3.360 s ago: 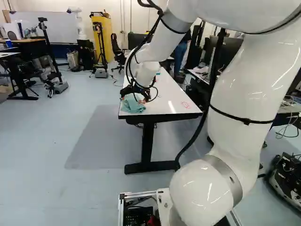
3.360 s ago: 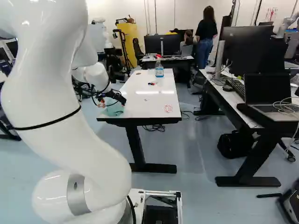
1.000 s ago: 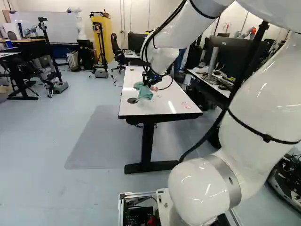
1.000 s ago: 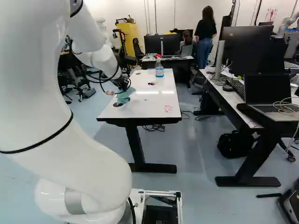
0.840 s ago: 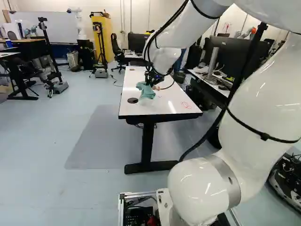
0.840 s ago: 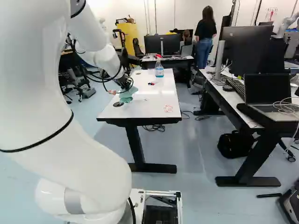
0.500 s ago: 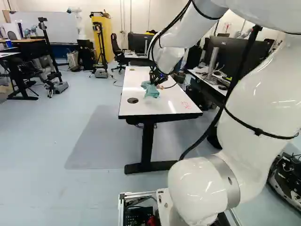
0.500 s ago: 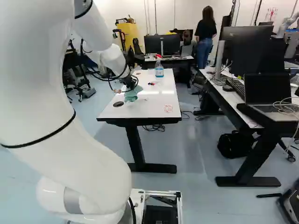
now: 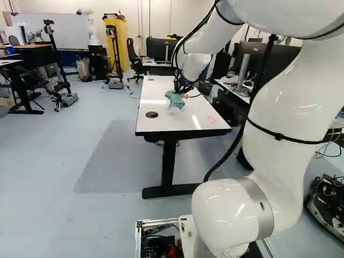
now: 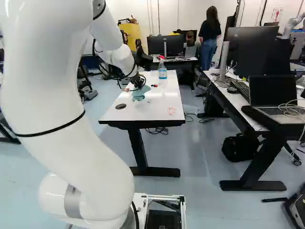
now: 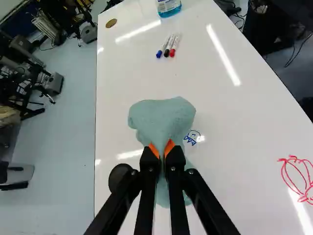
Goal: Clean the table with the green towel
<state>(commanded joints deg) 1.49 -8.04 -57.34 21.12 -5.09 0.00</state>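
My gripper (image 9: 180, 88) is low over the white table (image 9: 166, 122), left of its middle. In the wrist view, the gripper (image 11: 162, 149) is shut on the green towel (image 11: 164, 116), whose cloth spreads ahead of the orange pads and hangs beneath the fingers. The towel (image 10: 139, 93) seems to touch the tabletop. Beside it is a small blue drawing (image 11: 191, 137), partly bordered by the cloth. A larger red drawing (image 11: 298, 178) marks the table nearer its right edge.
Farther along the table lie several markers (image 11: 168, 45), with a blue spray bottle (image 10: 162, 73) behind them. A dark round disc (image 9: 151, 114) is set in the near left part. To the right stands a desk with monitors and a laptop (image 10: 273, 93).
With the towel in its grip, my arm has moved from the near left corner up the table and, lately, rightward. The dark disc, hidden at first, now shows. The base has stayed still.
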